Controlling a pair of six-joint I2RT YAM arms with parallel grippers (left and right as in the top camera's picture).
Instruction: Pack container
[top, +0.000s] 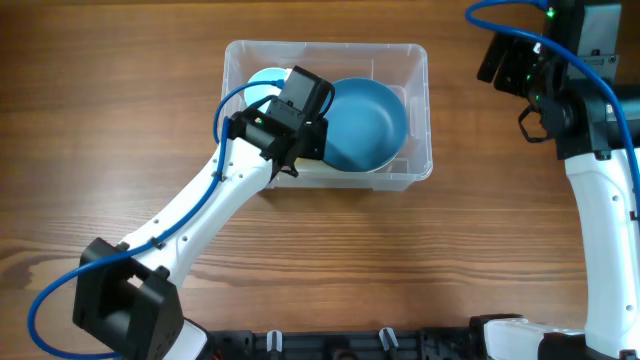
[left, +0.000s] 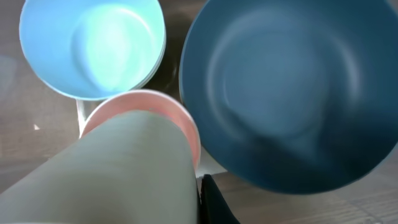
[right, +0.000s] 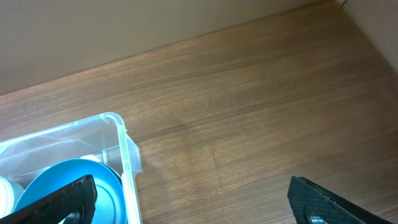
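Left pincer (top: 300, 140): pressed together, raised over the container (top: 326, 44), whitish cup (left: 180, 118) close by, grip on it not determinable | Container: sat mid-counter (top: 120, 120), held light blue bowl (top: 262, 82) left, dark blue bowl (top: 370, 125) right | Right pincer (right: 196, 199): spread, hung over counter right of container, apart.

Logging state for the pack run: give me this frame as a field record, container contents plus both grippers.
container: clear bin on table
contents: dark blue bowl, light blue bowl
left gripper: shut, over container; whitish cup against its finger, grip itself hidden
right gripper: open, empty, over table beside container
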